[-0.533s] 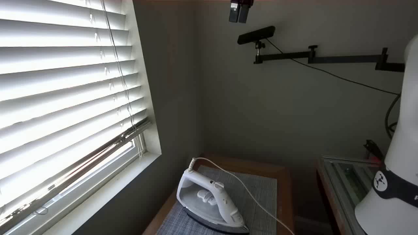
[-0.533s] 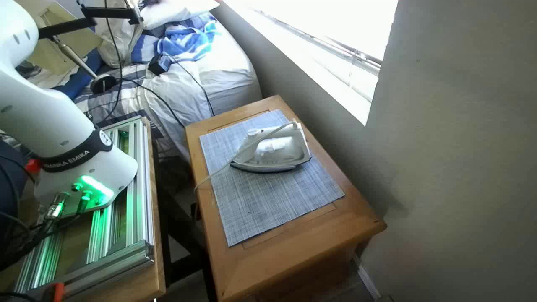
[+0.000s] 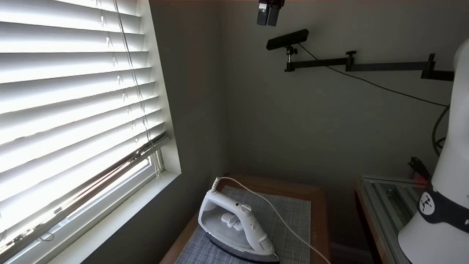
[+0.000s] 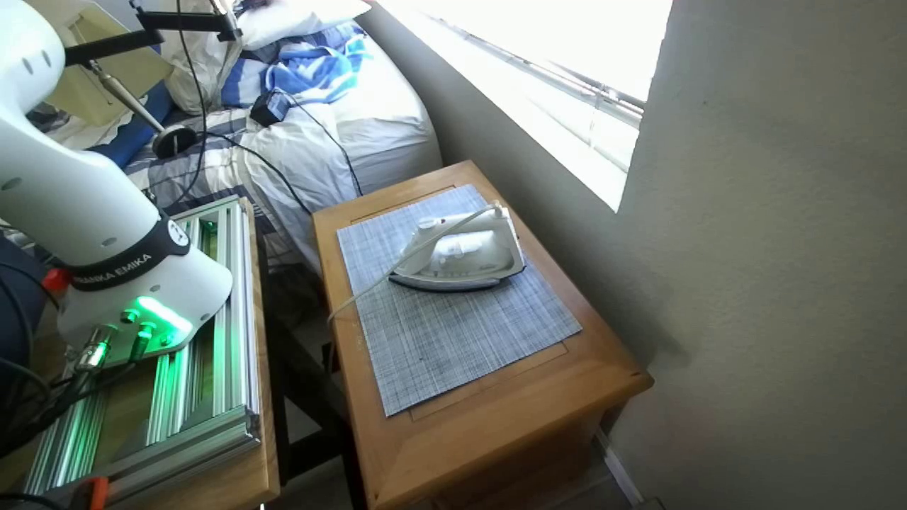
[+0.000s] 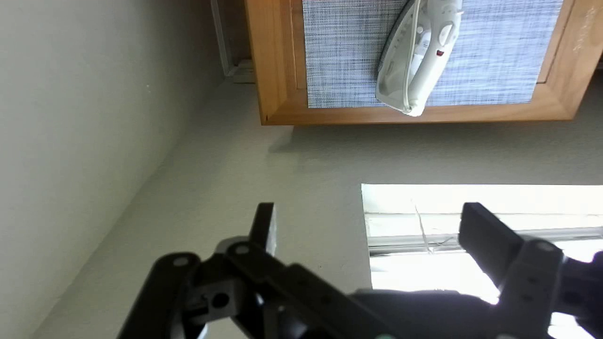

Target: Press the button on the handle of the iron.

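A white iron with a clear body lies on a grey placemat on a small wooden table. It also shows in an exterior view and at the top of the wrist view. On its handle sits a pale raised button, seen as a white oval in the wrist view, beside a small dark red spot. My gripper is open and empty, high above the iron. Its fingertips show at the top edge of an exterior view; the rest is cut off.
The iron's white cord loops over the table. A window with blinds is beside it. A camera on a black arm juts out at the wall. The robot's base stands on a metal-framed stand. A bed is behind.
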